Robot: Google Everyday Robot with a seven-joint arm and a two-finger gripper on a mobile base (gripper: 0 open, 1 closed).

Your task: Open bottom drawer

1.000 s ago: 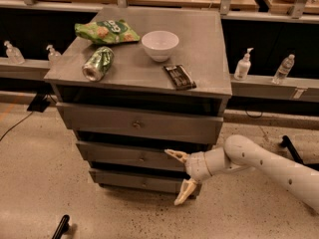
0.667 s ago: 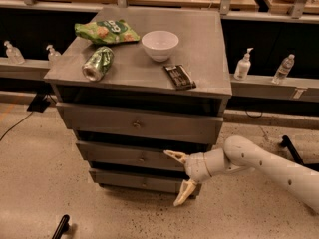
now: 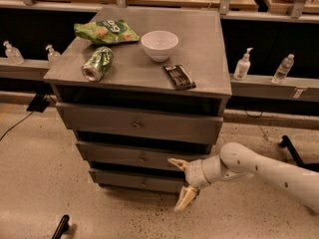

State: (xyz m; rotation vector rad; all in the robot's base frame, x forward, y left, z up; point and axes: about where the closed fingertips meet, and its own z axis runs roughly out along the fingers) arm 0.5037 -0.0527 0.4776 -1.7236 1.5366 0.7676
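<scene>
No words, brands or numbers can be read. The white print on the green snack bag [image 3: 105, 31] on the cabinet top [image 3: 204, 44] cannot be made out. The gripper [image 3: 176, 184], jaws spread, sits at the bottom drawer's [image 3: 124, 179] right end.

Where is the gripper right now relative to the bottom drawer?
The gripper is low in the camera view, open at the right end of the bottom drawer front, right of its knob.
</scene>
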